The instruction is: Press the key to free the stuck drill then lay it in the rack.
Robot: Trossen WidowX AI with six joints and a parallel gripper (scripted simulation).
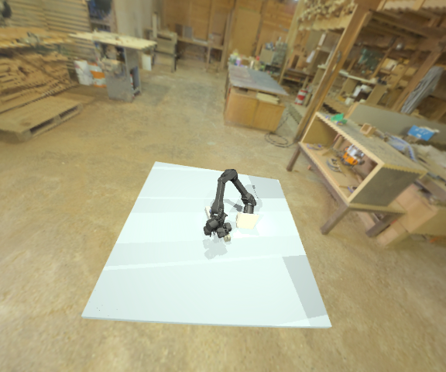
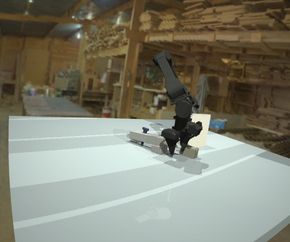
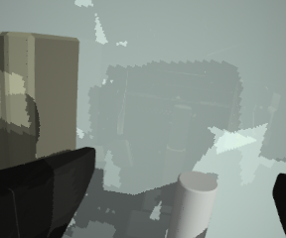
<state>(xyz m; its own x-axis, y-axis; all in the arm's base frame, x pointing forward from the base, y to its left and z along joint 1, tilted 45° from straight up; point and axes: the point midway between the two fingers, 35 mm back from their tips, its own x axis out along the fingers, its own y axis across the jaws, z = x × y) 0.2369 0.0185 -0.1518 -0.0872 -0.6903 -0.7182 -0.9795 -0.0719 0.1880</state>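
My gripper (image 2: 177,154) (image 3: 186,171) is open, fingertips pointing down low over the table. A pale grey cylinder (image 3: 197,190), likely the drill's end, stands between the spread fingers in the wrist view, touching neither visible fingertip. A khaki block (image 1: 227,238) (image 2: 192,152) (image 3: 57,94), apparently the rack, lies on the table just beside the fingers. A long beige bar (image 2: 136,136) extends on the gripper's other side, with a dark blue key (image 2: 145,129) sticking up through it. A lower tan block (image 2: 156,149) is under the bar's near end. The arm hides most of the drill.
A cream upright panel (image 1: 247,221) (image 2: 204,130) stands behind the khaki block, close to the arm. The pale table (image 1: 199,288) (image 2: 87,197) has light stripes, shadows and reflections. Its edges are well away from the gripper.
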